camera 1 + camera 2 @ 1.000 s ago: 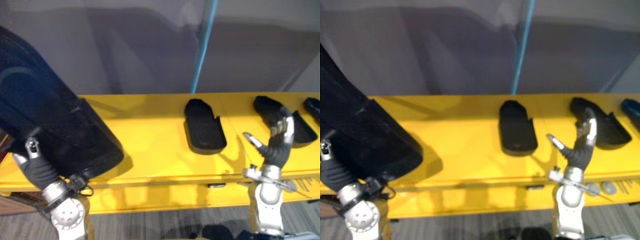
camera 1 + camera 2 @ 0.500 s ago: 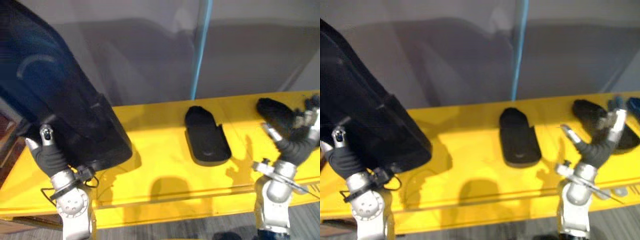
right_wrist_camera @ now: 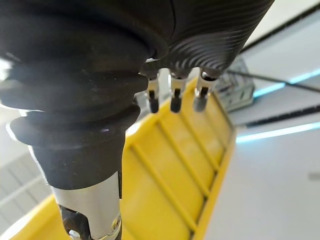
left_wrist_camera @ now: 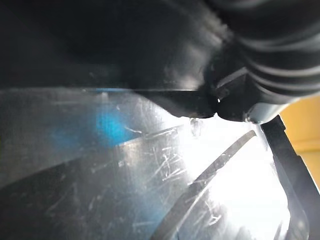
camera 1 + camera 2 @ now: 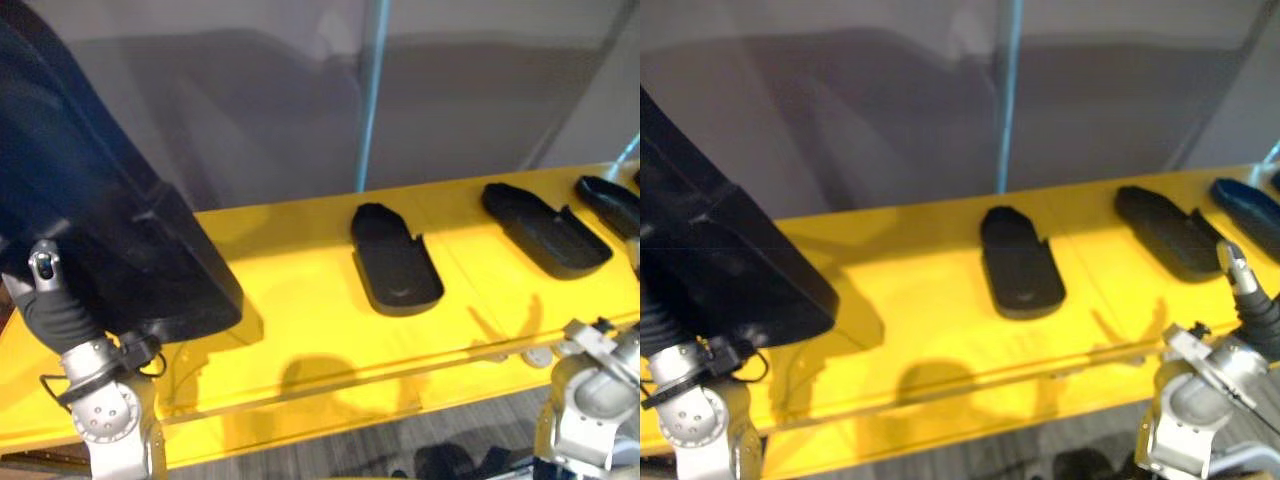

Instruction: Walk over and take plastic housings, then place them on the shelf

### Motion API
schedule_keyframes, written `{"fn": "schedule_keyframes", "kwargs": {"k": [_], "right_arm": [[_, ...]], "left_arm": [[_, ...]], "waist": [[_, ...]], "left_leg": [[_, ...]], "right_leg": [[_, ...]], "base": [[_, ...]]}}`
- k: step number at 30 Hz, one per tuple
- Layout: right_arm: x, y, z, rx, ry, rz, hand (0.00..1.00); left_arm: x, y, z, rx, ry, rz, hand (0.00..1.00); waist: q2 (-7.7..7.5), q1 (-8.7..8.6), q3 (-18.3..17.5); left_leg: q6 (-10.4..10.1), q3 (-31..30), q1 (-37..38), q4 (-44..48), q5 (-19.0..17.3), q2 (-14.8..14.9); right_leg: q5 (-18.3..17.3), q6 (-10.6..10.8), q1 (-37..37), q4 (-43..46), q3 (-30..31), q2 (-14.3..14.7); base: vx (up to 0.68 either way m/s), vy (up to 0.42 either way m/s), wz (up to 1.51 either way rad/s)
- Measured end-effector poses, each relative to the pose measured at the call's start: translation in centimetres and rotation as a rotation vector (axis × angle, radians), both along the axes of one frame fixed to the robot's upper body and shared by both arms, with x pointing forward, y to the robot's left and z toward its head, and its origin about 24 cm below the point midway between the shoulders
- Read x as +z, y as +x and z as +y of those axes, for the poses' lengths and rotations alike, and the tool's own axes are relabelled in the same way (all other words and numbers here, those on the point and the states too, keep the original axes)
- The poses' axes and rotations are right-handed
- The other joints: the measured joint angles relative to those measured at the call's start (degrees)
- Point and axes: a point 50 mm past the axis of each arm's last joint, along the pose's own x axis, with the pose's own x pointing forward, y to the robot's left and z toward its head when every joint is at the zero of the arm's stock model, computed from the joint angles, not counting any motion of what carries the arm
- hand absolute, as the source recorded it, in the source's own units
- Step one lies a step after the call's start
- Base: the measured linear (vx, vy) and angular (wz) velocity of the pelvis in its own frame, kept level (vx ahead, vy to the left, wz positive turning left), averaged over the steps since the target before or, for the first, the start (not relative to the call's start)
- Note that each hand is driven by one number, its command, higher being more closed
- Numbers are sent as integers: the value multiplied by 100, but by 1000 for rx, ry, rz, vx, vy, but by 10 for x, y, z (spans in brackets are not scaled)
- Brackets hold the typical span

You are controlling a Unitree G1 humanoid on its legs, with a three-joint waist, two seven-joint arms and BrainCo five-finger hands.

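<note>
Housings (image 5: 395, 265) black, shelf (image 5: 300, 300) bright yellow — both plain.

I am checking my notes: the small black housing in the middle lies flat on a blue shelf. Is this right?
Not quite: the shelf is yellow, not blue, as the left eye view shows. The small black housing in the middle does lie flat on it.

**Background:** a plain grey wall (image 5: 200, 110) spans the rear of the scene. A slim, pale blue pole (image 5: 372, 90) stands upright against it, right of centre.

**Foreground:** a grey floor (image 5: 330, 455) with fine stripes runs along the lower edge. A small grey disc (image 5: 537, 356) lies at lower right.

**Right wrist view:** light-blue strips (image 3: 275, 134) cross a pale surface (image 3: 280, 200).
</note>
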Motion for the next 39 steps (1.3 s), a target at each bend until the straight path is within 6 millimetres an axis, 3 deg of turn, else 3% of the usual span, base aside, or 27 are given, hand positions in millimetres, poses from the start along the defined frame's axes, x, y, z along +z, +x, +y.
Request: {"fn": "schedule_keyframes", "kwargs": {"k": [5, 15, 19, 21, 22, 28, 39], "right_arm": [[0, 3, 2, 60, 8, 3, 0], [-6, 21, 13, 248, -7, 72, 0], [-5, 24, 12, 248, 0, 75, 0], [-5, 26, 6, 227, -3, 74, 0], [-5, 25, 2, 204, 0, 72, 0], [-15, 25, 0, 194, 74, 69, 0], [-30, 22, 3, 160, 127, 145, 0]], "left_arm": [[1, 2, -3, -26, 11, -3, 100], [-10, 5, -14, -60, -70, 26, 100], [-13, 6, -15, -62, -83, 37, 100], [-12, 4, -11, -46, -82, 28, 100], [-13, 4, -11, -55, -94, 17, 100], [-19, 8, -9, -61, -96, 48, 100], [-18, 16, -7, -133, 18, 158, 100]], "waist": [[39, -9, -25], [-64, 46, 100], [-71, 83, 213], [4, 53, 203], [77, 17, 223], [59, -59, 237], [12, -70, 264]], "left_leg": [[-54, -9, -8, -6, 35, 65], [-29, -185, -140, 17, 213, 86], [22, -171, -360, 493, 243, 88], [88, -137, -283, 113, 306, 100], [10, -139, -165, -232, 387, 110], [-49, -138, 69, -718, 605, 84], [-73, 12, 212, -820, 593, 76]], "right_leg": [[13, 11, 7, -32, -8, 95], [21, -20, 40, -62, -281, 94], [-218, -104, -9, 164, -294, 65], [-231, -90, -118, 215, -282, 90], [-216, -106, -148, 225, -335, 104], [-123, -53, -61, 156, -364, 110], [-110, -35, 15, 105, -294, 103]], "base": [[-17, -37, -1], [4, -19, 14], [-54, -30, 10], [-51, -14, 2], [-40, 9, 12], [-1, 3, 2], [19, 9, -3]]}}
